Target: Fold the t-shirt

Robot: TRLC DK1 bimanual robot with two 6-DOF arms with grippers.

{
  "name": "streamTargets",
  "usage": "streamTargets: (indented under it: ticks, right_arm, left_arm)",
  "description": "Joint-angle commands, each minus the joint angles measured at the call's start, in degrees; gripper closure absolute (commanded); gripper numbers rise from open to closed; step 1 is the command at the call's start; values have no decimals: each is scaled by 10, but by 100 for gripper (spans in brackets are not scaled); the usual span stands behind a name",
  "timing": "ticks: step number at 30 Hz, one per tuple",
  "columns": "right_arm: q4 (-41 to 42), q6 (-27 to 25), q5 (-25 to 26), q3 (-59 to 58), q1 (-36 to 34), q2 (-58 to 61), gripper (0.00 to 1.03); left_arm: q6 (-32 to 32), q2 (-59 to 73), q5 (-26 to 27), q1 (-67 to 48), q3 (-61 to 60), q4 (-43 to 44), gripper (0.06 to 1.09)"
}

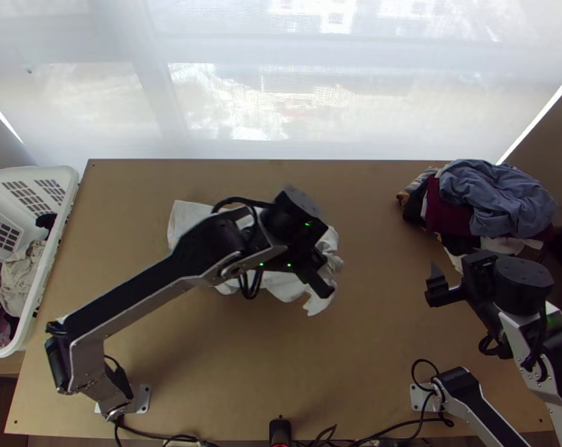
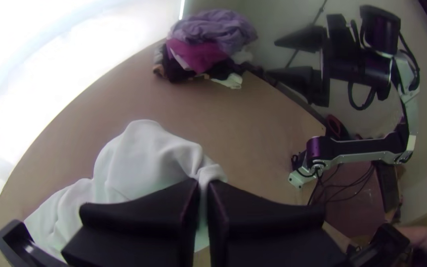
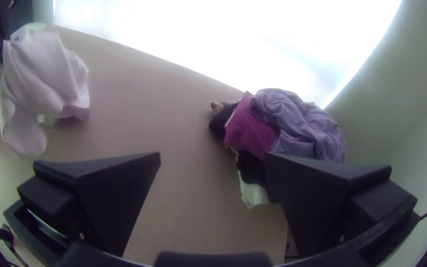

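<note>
Top view: The left gripper (image 1: pixel 329 277) is over the middle of the light wooden table (image 1: pixel 385 343), with the white t-shirt (image 1: pixel 281 285) under and around it. The shirt lies bunched and creased, and parts of it show on both sides of the left arm. Well apart from that gripper, on the robot's right, is the right gripper (image 1: pixel 433 284), its two fingers parted and holding nothing. Beyond the right gripper, toward the window side, sits a heap of clothes (image 1: pixel 497 201), with blue-grey cloth on top and dark red cloth beside it. Well to the left of the left gripper stands a white basket (image 1: pixel 74 182) with a few clothes inside.

Left wrist view: The left gripper is closed on the t-shirt, pinching a gathered fold between its fingertips. From that pinch the white cloth spreads out in soft, uneven folds, more on one side of the fingers than the other. The clothes heap is well apart from this gripper, as is the right gripper with its parted fingers.

Right wrist view: The right gripper's fingers are wide apart, with bare tabletop between them. The clothes heap is just past one finger. The t-shirt is well away past the other, rumpled, next to part of the left arm.
</note>
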Motion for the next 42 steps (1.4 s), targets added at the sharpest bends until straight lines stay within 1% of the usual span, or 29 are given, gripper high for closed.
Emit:
streamTargets:
  ticks: [1, 2, 3, 4, 7, 9, 14, 16, 20, 23, 25, 28, 31, 33, 35, 36, 42]
  right_arm:
    - [3, 0, 0, -14, -7, 1, 5]
    - [5, -1, 0, -16, -6, 1, 5]
    - [6, -2, 0, -17, -3, 1, 5]
    - [7, -3, 0, -19, 0, 3, 5]
    - [9, -3, -1, -26, 25, 9, 5]
    - [10, -3, -2, -29, 48, 16, 5]
    - [10, -6, -6, -30, 126, 44, 5]
    - [11, -10, -8, -29, 162, 55, 5]
    - [11, -11, -37, -22, 229, 82, 5]
    - [10, -11, -42, -26, 291, 98, 5]
    - [3, -11, -54, -33, 318, 110, 5]
    - [-8, -9, -91, -57, 356, 124, 5]
    - [5, 8, -98, -88, 414, 139, 5]
    - [30, 8, -101, -106, 434, 151, 6]
    - [60, 8, -109, -117, 438, 167, 8]
    - [71, 8, -111, -121, 439, 175, 10]
    - [131, 16, -135, -138, 453, 232, 10]
  left_arm:
    - [26, 103, 4, -42, 16, 28, 30]
    - [30, 115, 3, -41, 32, 12, 18]
    - [33, 127, 3, -35, 53, -8, 12]
    - [33, 134, 2, -27, 72, -25, 11]
    - [33, 127, 0, 6, 93, -60, 11]
    - [34, 112, -12, 30, 92, -87, 11]
    - [31, 53, -15, 107, 70, -162, 11]
    - [28, 15, -15, 142, 38, -166, 11]
    - [24, -63, -15, 197, -46, -167, 11]
    - [24, -120, -16, 228, -109, -168, 11]
    - [26, -149, -18, 249, -143, -172, 11]
    - [33, -183, -21, 286, -185, -176, 11]
    - [44, -208, -21, 331, -216, -179, 11]
    - [60, -225, -22, 356, -237, -180, 11]
    - [70, -241, -22, 375, -260, -180, 11]
    - [71, -247, -22, 383, -272, -177, 11]
    - [65, -281, -21, 405, -351, -143, 11]
